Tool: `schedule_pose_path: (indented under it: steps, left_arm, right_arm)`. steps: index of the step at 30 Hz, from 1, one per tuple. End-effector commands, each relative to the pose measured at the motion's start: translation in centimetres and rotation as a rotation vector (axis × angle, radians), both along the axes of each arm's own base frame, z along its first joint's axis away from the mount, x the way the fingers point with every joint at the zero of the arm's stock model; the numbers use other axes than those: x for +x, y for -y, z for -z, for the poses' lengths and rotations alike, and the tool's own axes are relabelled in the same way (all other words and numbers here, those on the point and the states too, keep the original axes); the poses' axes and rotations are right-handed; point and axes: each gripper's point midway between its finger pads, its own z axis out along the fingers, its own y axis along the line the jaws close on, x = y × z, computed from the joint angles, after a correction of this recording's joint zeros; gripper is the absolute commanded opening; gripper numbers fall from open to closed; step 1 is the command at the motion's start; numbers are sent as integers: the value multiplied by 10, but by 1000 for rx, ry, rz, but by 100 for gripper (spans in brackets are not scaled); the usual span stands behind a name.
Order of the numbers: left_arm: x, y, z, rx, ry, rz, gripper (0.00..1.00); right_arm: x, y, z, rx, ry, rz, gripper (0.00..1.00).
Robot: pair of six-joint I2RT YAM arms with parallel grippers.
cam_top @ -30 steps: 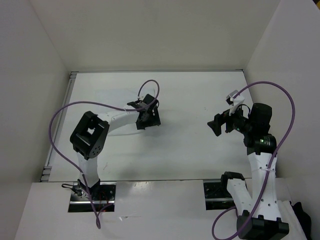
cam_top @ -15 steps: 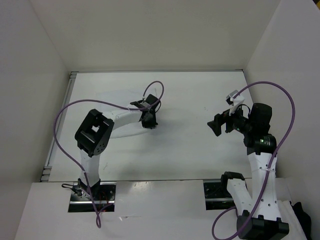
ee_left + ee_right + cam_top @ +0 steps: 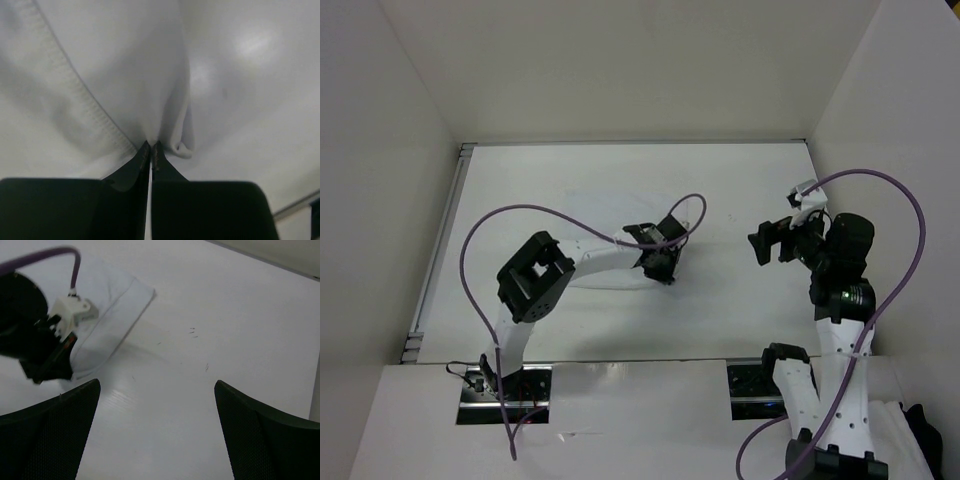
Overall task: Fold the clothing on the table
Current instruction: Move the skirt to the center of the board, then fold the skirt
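The clothing (image 3: 605,218) is a thin white sheet lying flat on the white table (image 3: 730,300), hard to tell from it in the top view. My left gripper (image 3: 661,264) is at the sheet's right edge. In the left wrist view it (image 3: 151,145) is shut on a pinched fold of the clothing (image 3: 115,65), beside the stitched hem (image 3: 75,87). My right gripper (image 3: 767,241) hovers over bare table to the right, open and holding nothing. In the right wrist view the right gripper (image 3: 157,407) faces the clothing's corner (image 3: 112,315) and the left gripper (image 3: 45,357).
Upright white panels (image 3: 380,150) wall the table on the left, back and right. A metal edge strip (image 3: 438,250) runs along the left side. Purple cables (image 3: 520,215) loop over both arms.
My left gripper has shut on the clothing's edge and moved right and nearer, pulling the fabric along. The right arm has shifted slightly right, still open.
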Motion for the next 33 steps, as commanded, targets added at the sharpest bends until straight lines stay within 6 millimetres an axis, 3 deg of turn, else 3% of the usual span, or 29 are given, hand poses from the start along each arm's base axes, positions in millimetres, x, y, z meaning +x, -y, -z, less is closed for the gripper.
schedule_pose_path:
  steps: [1,3,4,5,6,7,8,10,11,13,14,16,17,19,20,21,23,24,25,26,29,33]
  left_arm:
    - [-108,-57,29,268,-214,123,0]
    - [-111,-78,9,306,-127,5,0]
    - [-108,-84,-27,238,-58,-47,1]
    - [-113,-98,-30,233,-48,-125,7]
    - [-112,-111,-41,229,-25,-175,17]
    - [-105,-117,-64,160,19,-231,37]
    - [-105,-122,-69,132,18,-274,71]
    - [-106,-124,-81,73,37,-323,95]
    - [-108,-125,-82,63,33,-339,100]
    - [-108,-124,-88,21,31,-381,100]
    - [-111,-120,-88,-8,15,-368,100]
    - [-113,-103,-95,-133,-4,-377,100]
    - [-125,-101,-84,-156,-62,-367,100]
    - [-130,-94,-86,-238,-94,-431,100]
    - [-137,-91,-85,-263,-107,-438,97]
    - [-144,-99,-80,-280,-121,-469,96]
    - [-150,-99,-81,-361,-159,-546,96]
    - [-152,-101,-93,-428,-161,-569,96]
    - [-157,-108,-83,-439,-193,-622,96]
    - [-159,-110,-91,-484,-192,-636,95]
    - [-163,-118,-89,-536,-209,-687,94]
    - [-169,-115,-87,-578,-253,-697,94]
  right_arm:
    - [10,14,-10,6,57,93,99]
    - [14,15,-4,11,31,93,99]
    - [18,15,1,23,7,96,99]
    - [20,13,5,32,-10,80,99]
    - [22,13,10,35,-28,80,99]
    - [29,12,21,57,-78,72,99]
    - [32,11,28,67,-107,60,99]
    - [38,8,36,67,-153,22,99]
    - [43,3,52,91,-224,-26,99]
    - [39,-6,70,104,-329,-110,99]
    - [39,-17,90,149,-422,-180,99]
    - [36,-29,100,175,-513,-244,99]
    - [38,-34,116,181,-575,-256,99]
    - [38,-54,122,170,-618,-314,99]
    - [37,-61,135,171,-670,-324,99]
    - [34,-73,140,168,-700,-356,99]
    - [37,-74,147,166,-739,-345,99]
    - [37,-74,160,175,-787,-342,99]
    - [38,-74,164,179,-810,-341,99]
    - [41,-76,166,178,-820,-349,99]
    - [42,-76,183,191,-891,-344,99]
    - [39,-79,206,182,-981,-333,99]
